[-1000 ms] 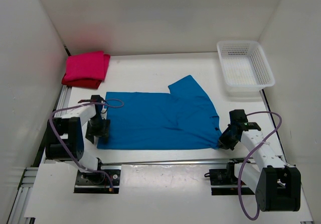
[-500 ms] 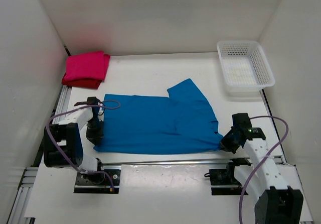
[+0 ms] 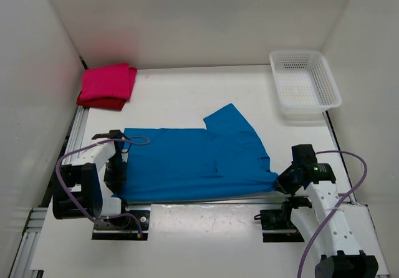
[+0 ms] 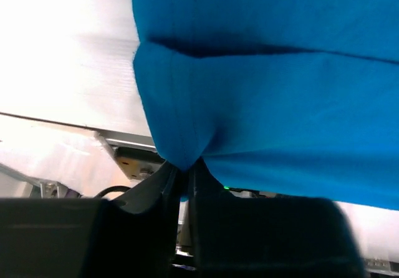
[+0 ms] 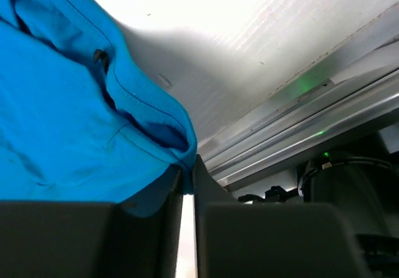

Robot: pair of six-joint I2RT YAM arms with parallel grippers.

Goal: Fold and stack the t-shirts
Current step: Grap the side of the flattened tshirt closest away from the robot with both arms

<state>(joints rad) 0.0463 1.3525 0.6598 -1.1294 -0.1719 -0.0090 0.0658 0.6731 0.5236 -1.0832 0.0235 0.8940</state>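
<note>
Pulled nearer, the blue t-shirt (image 3: 187, 161) lies apart from the basket (image 3: 297, 53).

This looks like a robot lab test booth. Plain white walls (image 3: 187, 22) stand on three sides of a white surface (image 3: 181, 97). A left arm (image 3: 78, 184) and a right arm (image 3: 330, 219) are bolted to metal rails (image 3: 206, 200) at its near edge, with purple cables (image 3: 364, 172) looping off them.
</note>
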